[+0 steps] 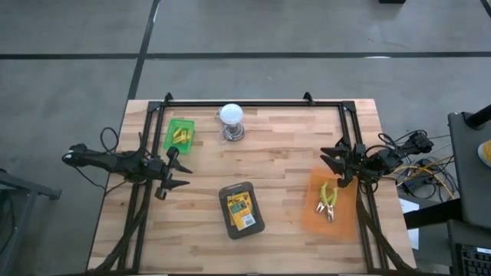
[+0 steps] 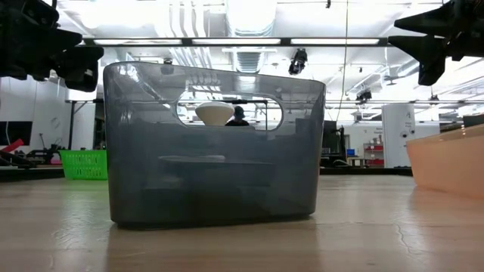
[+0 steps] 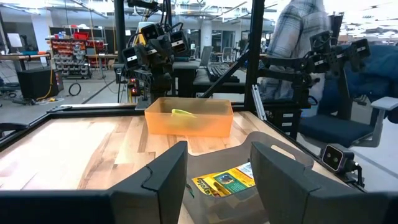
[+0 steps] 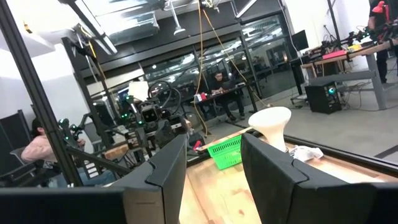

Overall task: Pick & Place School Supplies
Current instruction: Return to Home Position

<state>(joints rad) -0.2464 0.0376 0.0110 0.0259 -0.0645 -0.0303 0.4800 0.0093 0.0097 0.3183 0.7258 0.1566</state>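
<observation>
Green-and-yellow crayon boxes [image 1: 241, 211] lie flat in a dark grey bin [image 1: 227, 201] at the table's near middle; they also show in the left wrist view [image 3: 225, 180]. Short yellow pieces [image 1: 181, 136] lie in a green basket [image 1: 170, 136] at the far left. My left gripper [image 1: 186, 176] hovers open at the table's left side, level and pointing toward the right. My right gripper [image 1: 328, 165] hovers open at the right side, above the far end of an orange bin [image 1: 311, 211]. Neither holds anything.
A white bulb on a metal base [image 1: 232, 121] stands at the far middle. The orange bin holds small green-and-yellow items [image 1: 328, 195]. A black frame [image 1: 253, 102] runs along the table's far edge and both sides. Bare wood lies between the bins.
</observation>
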